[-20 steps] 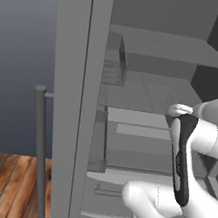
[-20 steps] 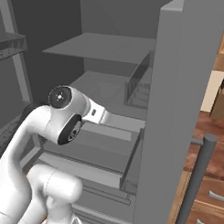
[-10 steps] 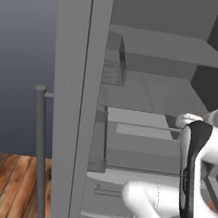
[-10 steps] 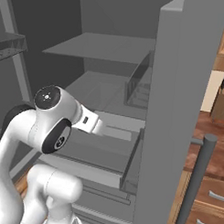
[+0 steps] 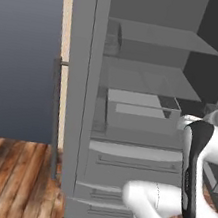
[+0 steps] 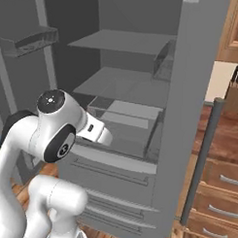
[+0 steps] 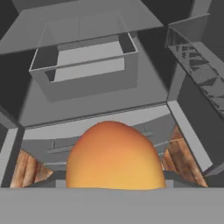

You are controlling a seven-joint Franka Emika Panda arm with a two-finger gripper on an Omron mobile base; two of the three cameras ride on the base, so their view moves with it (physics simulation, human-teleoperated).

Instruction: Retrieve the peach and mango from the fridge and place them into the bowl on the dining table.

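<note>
A rounded yellow-orange mango (image 7: 114, 157) with a red blush fills the lower middle of the hand view. My gripper (image 7: 114, 184) is shut on it, and the fruit hides the fingertips. Beyond it lies the open grey fridge (image 7: 100, 103), with a clear bin (image 7: 83, 65) on a shelf. Both base views show the fridge (image 5: 141, 81) (image 6: 122, 82) with its doors open and my white arm (image 6: 57, 123) bent in front of its lower shelves. The peach, the bowl and the dining table are out of view.
The open left door (image 5: 76, 90) carries a long bar handle (image 5: 54, 116). The right door (image 6: 189, 113) and its handle (image 6: 202, 158) stand close on the right. A door rack (image 7: 197, 61) juts in. Wooden drawers (image 6: 218, 192) and a knife block (image 6: 236, 88) lie beyond.
My arm's elbow has moved only slightly, with the mango still gripped. The whole picture has shifted a little, so the base has moved.
</note>
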